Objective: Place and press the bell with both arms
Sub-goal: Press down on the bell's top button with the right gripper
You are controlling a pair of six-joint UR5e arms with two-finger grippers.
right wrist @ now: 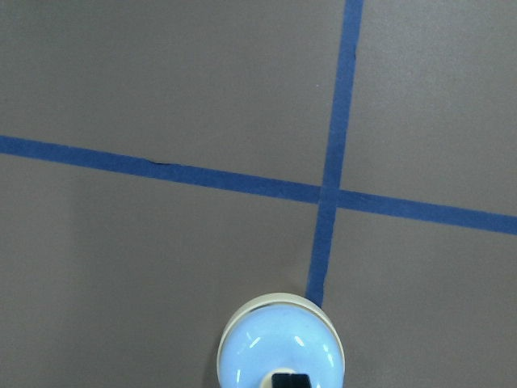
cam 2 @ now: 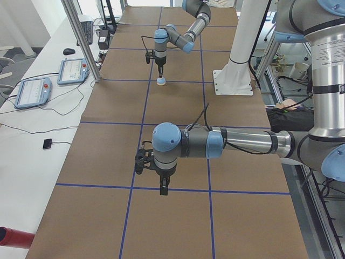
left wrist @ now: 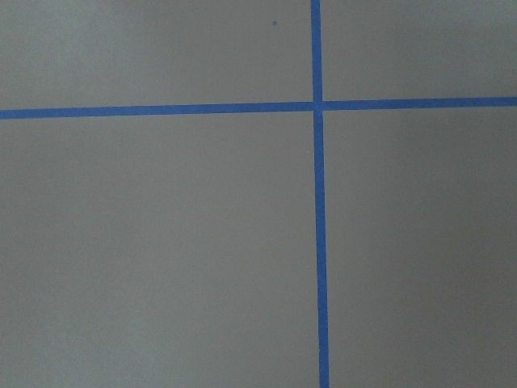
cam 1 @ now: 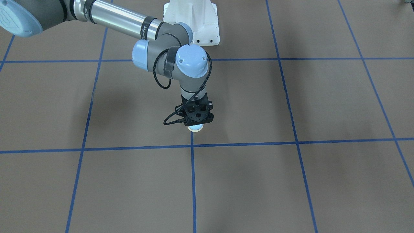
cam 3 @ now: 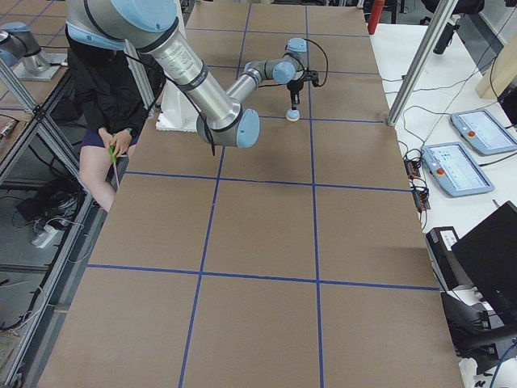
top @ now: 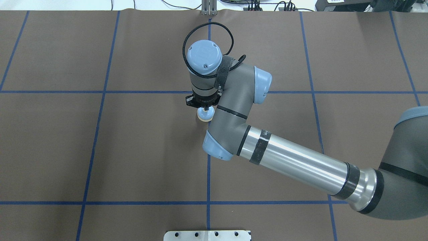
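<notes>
The light-blue bell (cam 1: 195, 128) with a cream base ring stands on the brown table near a crossing of blue tape lines. It also shows in the overhead view (top: 205, 115) and the right wrist view (right wrist: 279, 347). My right gripper (top: 205, 108) points straight down over it, its fingertips (right wrist: 291, 380) close together at the bell's top, covering the button. My left gripper (cam 2: 163, 189) shows only in the exterior left view, hanging over bare table far from the bell (cam 2: 160, 81); I cannot tell whether it is open or shut. The left wrist view holds only table and tape.
The white bolted pedestal (cam 1: 194, 22) stands behind the bell on the robot's side. A person (cam 3: 105, 97) sits beside the table. Control tablets (cam 2: 32, 91) and a metal post (cam 2: 81, 38) line the far table edge.
</notes>
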